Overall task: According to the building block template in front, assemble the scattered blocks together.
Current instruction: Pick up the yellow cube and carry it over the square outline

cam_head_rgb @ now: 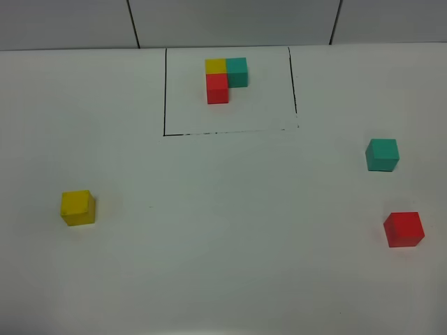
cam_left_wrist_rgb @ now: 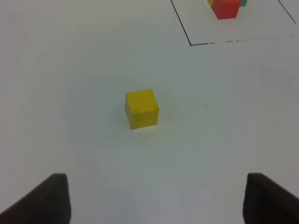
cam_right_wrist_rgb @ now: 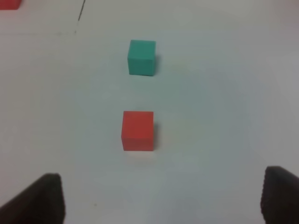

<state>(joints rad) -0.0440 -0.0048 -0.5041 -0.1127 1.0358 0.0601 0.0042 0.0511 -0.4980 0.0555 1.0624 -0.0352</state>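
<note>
1. The template (cam_head_rgb: 225, 79), three matte cubes joined in an L, sits inside a thin black rectangle (cam_head_rgb: 165, 91) at the far middle of the smooth white surface (cam_head_rgb: 223, 230).
2. The loose yellow cube (cam_head_rgb: 77, 207) lies on the left. The left end effector (cam_left_wrist_rgb: 156, 182) is released and empty, apart from it.
3. The teal cube (cam_head_rgb: 382, 154) and the red cube (cam_head_rgb: 404, 229) lie on the right, not touching. The right end effector (cam_right_wrist_rgb: 163, 179) is released and empty.

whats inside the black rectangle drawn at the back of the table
Only the building block template: a yellow cube and teal cube side by side, a red cube joined in front of the yellow. The surface beneath them is covered, so unseen.
</note>
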